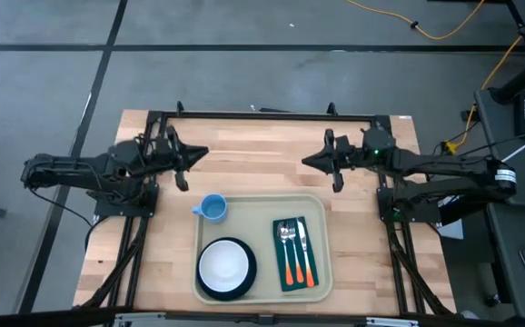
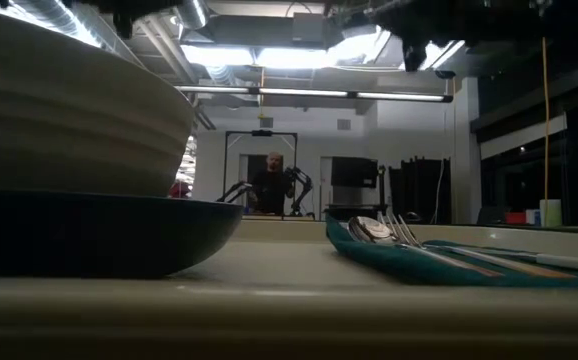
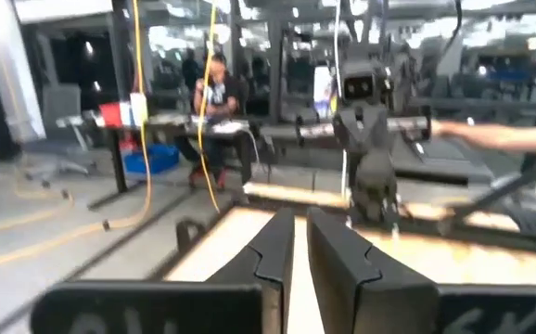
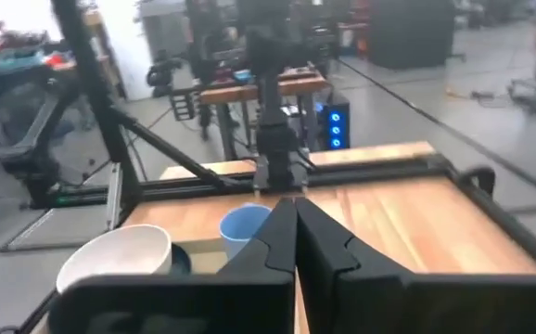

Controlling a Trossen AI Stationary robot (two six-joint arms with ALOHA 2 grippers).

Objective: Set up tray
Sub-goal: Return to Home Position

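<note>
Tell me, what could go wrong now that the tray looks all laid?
The blue cup stands right at the tray's far left corner, nearest the left gripper; a low sweep there might tip it. The cutlery lies loose on the green napkin, so a bump to the tray could probably skew it. The right gripper is moving off the tray, at the table's far side.

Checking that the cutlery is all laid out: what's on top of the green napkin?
A spoon, fork and knife, all orange-handled, lie side by side on the green napkin, which sits inside the tray. The napkin's surface directly beneath them is covered.
</note>
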